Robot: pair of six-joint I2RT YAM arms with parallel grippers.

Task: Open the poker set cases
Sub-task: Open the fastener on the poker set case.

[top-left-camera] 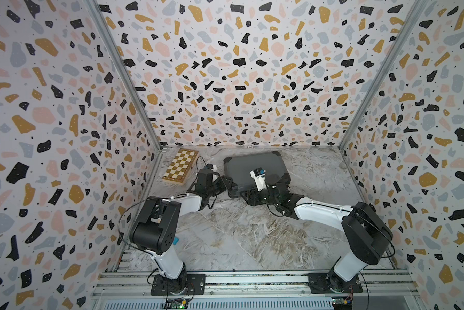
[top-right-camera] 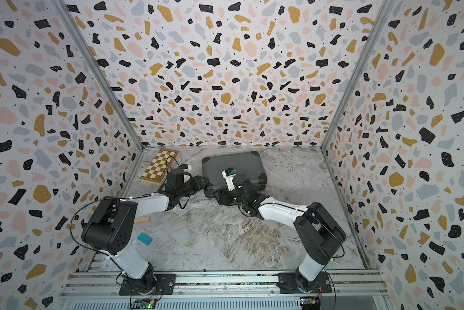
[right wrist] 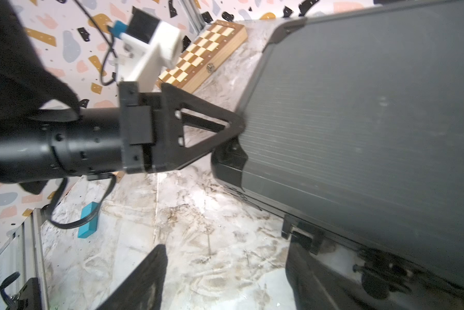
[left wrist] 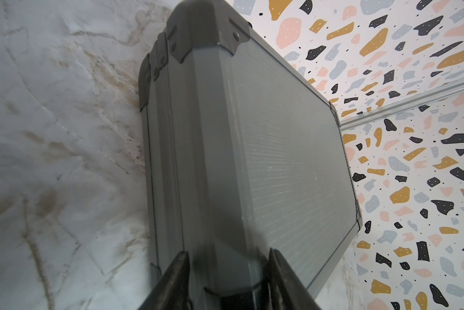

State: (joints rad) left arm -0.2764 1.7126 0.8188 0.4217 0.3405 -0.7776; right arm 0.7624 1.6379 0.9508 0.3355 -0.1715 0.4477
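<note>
While your left tool (left wrist: 228, 259) pinched poker set case (top-left-camera: 255, 166) at corner, your right tool (right wrist: 225, 257) hung spread beside front latch (right wrist: 302, 236): unlatching step, likely; next you'd need precise flick under latch.

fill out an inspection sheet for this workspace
surface: marble-look tabletop, brownish staining
job's things: poker case flat, lid shut, latch facing the arms
clutter: chessboard box, teal block, tan block
grippers: left gripper astride the case's near corner, grip unclear; right gripper open by the latch
cables: black loops at both arms
surroundings: terrazzo-print walls, metal rail in front
</note>
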